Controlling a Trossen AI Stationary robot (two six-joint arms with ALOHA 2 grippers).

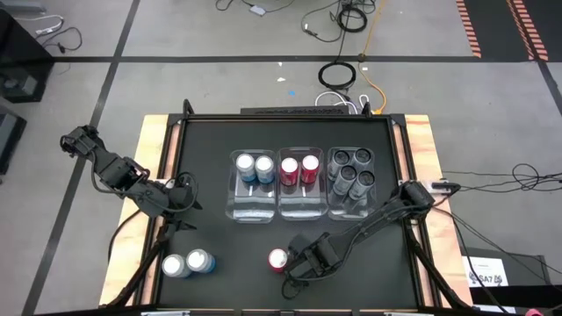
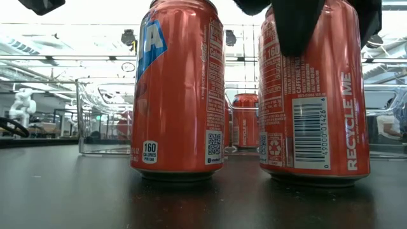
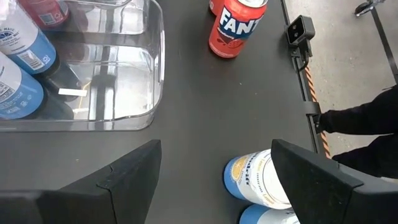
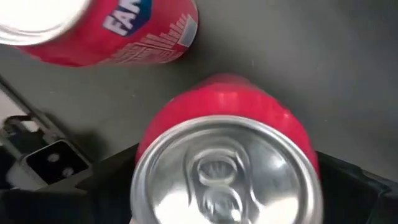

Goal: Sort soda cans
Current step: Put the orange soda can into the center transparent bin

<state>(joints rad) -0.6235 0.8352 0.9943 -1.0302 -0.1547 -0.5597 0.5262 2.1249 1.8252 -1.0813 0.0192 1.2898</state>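
- The left gripper (image 1: pixel 180 204) hangs over the table's left side between the bins and two loose light blue cans (image 1: pixel 187 263) near the front edge. Its fingers (image 3: pixel 118 180) are spread wide and hold nothing; in the left wrist view one blue can (image 3: pixel 261 180) stands just beside one finger, so this arm looks placed to reach for those cans next.
- The left bin (image 1: pixel 252 211) holds two light blue cans (image 1: pixel 255 168) at its far end, with the near part bare, likely room kept for the two loose ones.
- The middle bin (image 1: pixel 301 209) holds two red cans (image 1: pixel 299 169), also at the far end, leaving space for two more.
- In front of that bin, near the table's front edge, a free red can (image 1: pixel 277 259) stands upright, touching nothing.
- Just beside it, the right gripper (image 1: pixel 299 263) comes down over a second red can (image 2: pixel 315 95). The right wrist view shows its silvery top (image 4: pixel 224 171) between the dark fingers, which are still open but closing, though the can is not lifted: its base rests on the table in the low view.
- The right bin (image 1: pixel 351 209) holds four dark cans (image 1: pixel 351 171), so that colour looks finished.
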